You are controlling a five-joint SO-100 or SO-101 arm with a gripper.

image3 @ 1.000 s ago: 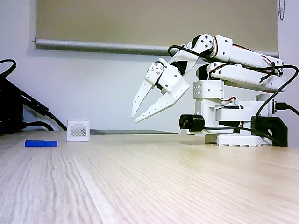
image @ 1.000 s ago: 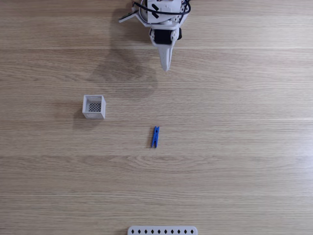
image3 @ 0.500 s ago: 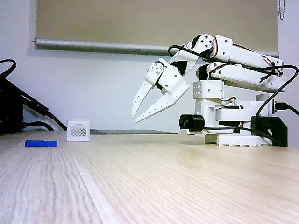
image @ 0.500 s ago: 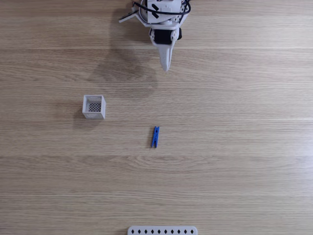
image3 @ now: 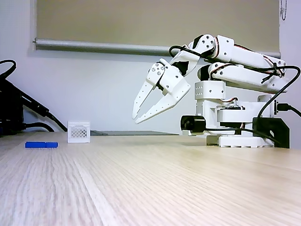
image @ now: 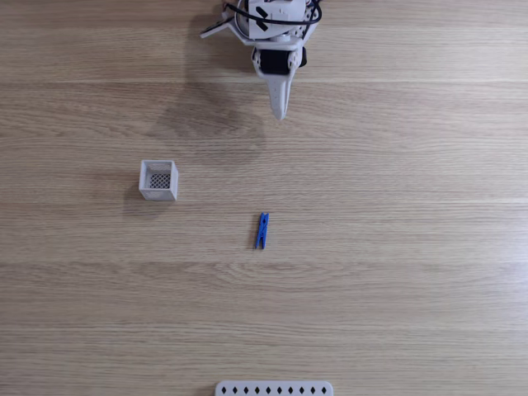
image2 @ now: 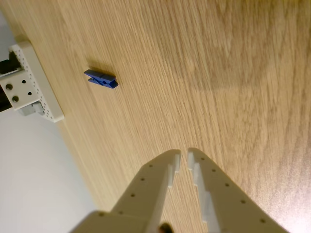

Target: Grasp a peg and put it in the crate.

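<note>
The peg [image: 261, 231] is a small blue clothespin lying flat on the wooden table, near the middle in a fixed view from above. It also lies at far left in the side fixed view as the peg [image3: 41, 144], and at upper left in the wrist view as the peg [image2: 100, 78]. The crate [image: 158, 180] is a small white box with a dark mesh bottom, standing left of the peg; from the side the crate [image3: 78, 131] stands upright. My gripper [image: 280, 114] hangs in the air well short of the peg, tilted downward [image3: 136, 119]. Its tips [image2: 183, 155] are nearly together, holding nothing.
A flat white strip [image: 274, 388] with a row of holes lies at the table's near edge, and shows at the left edge as the strip [image2: 36, 82] in the wrist view. The arm's base [image3: 240, 136] and cables stand at the right. Black cables [image3: 19, 110] lie at the left.
</note>
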